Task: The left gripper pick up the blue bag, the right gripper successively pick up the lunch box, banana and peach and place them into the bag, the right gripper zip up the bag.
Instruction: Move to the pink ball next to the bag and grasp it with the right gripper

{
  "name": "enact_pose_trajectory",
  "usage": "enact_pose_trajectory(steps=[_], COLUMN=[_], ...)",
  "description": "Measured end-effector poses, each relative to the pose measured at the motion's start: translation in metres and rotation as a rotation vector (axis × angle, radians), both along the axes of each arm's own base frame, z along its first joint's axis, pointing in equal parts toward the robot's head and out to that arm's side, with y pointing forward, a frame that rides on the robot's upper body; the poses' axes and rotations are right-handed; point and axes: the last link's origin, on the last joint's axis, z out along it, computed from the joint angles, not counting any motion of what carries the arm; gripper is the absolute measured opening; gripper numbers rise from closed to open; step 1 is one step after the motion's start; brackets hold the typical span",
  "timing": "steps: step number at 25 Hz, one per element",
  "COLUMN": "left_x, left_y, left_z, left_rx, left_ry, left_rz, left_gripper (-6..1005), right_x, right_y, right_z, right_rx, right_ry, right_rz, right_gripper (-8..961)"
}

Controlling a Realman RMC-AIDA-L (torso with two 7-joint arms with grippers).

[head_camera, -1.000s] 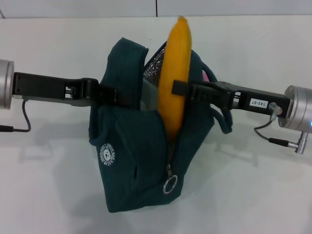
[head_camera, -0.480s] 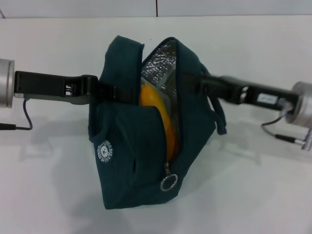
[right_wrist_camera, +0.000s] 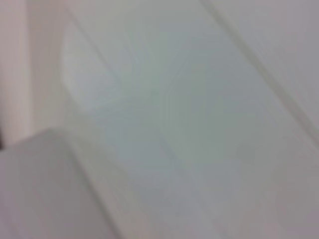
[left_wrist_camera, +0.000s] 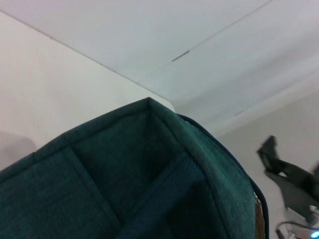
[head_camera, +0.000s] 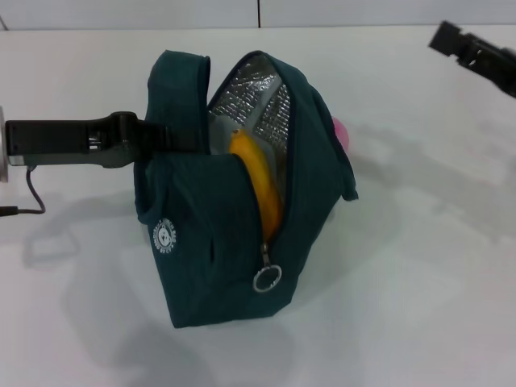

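Standing on the white bench [head_camera: 419, 306], the blue bag [head_camera: 218, 242] is gaping open at its top, and its shiny silver lining [head_camera: 262, 109] is showing inside. The banana [head_camera: 260, 181] is lying inside the open mouth, leaning along the zipper edge, with its lower part hiding down in the bag. Part of a clear, pale thing is peeking out beside the banana inside the bag; it may be the lunch box, but too little is showing to be sure. The ring zipper pull [head_camera: 267, 278] is hanging low on the front of the bag, and the small round white logo [head_camera: 164, 236] is sitting on the side facing the camera.

The peach [head_camera: 340, 133] is lying on the bench just behind the bag, and only a pink edge of it is showing.

The left claw [head_camera: 165, 137] is reaching in from the left side and pinching the bag's upper edge beside the strap. In the left wrist view the teal cloth of the bag [left_wrist_camera: 124, 179] is filling most of the lower part of the picture.

The right claw [head_camera: 445, 36] is hanging up in the far right corner, well apart from the bag. It is carrying nothing, and I cannot tell if it is spread or pressed together.
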Motion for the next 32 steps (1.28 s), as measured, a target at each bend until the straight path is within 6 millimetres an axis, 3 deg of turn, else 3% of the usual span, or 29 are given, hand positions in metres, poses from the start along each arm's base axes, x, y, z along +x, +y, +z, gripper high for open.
enact_pose_trajectory(steps=[4,9,21,32], left_x=[-0.001,-0.001,-0.003,-0.003], left_y=[0.003,0.006,0.009,0.008], left_z=[0.0,0.002,0.008,0.005], left_rx=[0.017,0.036,0.067,0.063], left_ry=[0.002,0.003,-0.012,-0.016], left_rz=[0.008,0.014,0.031,0.033], left_gripper=[43,43,43,43], right_x=[0.019,0.023,-0.009,-0.023], right_y=[0.016,0.041,0.065,0.071], right_z=[-0.003,-0.035,-0.099,-0.118], right_rx=[0.109,0.157,0.078,0.076], right_ry=[-0.168,-0.45,-0.78,-0.875], right_rz=[-0.075,-0.095,0.028,0.072], right_gripper=[854,860,857,854])
